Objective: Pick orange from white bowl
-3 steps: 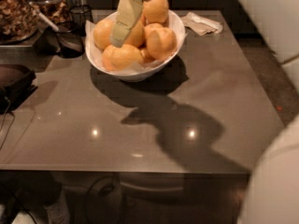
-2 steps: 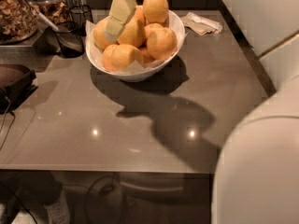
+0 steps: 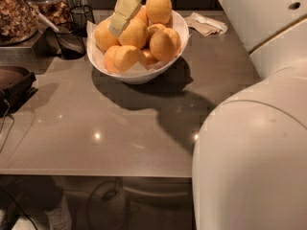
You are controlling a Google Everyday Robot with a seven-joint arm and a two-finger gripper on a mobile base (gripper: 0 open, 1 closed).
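A wide white bowl [image 3: 169, 61], lined with white paper, stands at the back of the grey table and holds several oranges in a pile. The topmost orange [image 3: 159, 6] sits at the back of the pile. My gripper [image 3: 125, 7] comes down from the top edge of the camera view. Its pale yellow part lies on the left side of the pile, just left of the topmost orange and against another orange [image 3: 133, 33]. Most of the gripper is cut off by the top edge.
My white arm [image 3: 254, 147] fills the right side and lower right corner. A dark wire-mesh cup [image 3: 70, 41] stands left of the bowl, with food containers [image 3: 17, 13] behind it. A crumpled napkin [image 3: 206, 24] lies right of the bowl. A dark object [image 3: 14, 87] sits at the left edge.
The bowl has stayed in the same place. My white arm has swung in and covers more of the right side. The gripper has stayed on the left of the pile.
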